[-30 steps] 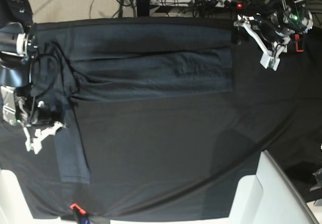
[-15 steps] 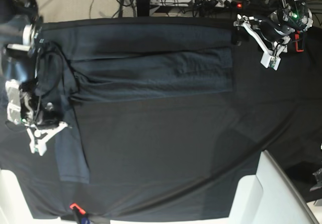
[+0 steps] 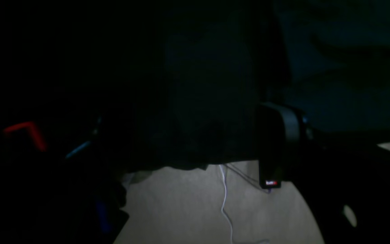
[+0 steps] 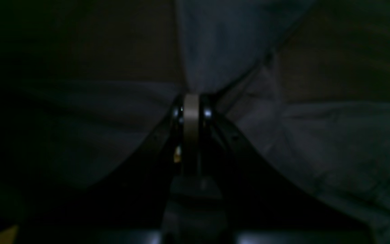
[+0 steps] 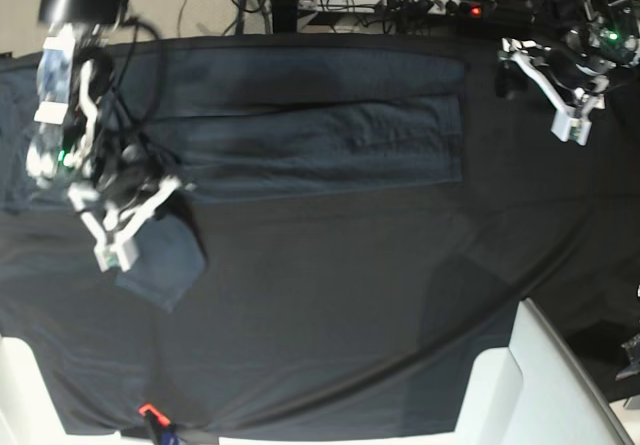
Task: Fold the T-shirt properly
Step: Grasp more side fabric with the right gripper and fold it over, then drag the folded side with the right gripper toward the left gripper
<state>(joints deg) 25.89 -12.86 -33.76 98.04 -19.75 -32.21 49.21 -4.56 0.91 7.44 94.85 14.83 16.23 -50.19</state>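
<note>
The right gripper pinches a fold of the T-shirt, which hangs just under it. The left gripper is spread wide, holding nothing.

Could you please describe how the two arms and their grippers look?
Both arms are dark metal with black cables looped along them. The left gripper and right gripper have white, angular plastic fingers. A small green light glows near each wrist. In the right wrist view, its fingers show a pale strip between black pads.
</note>
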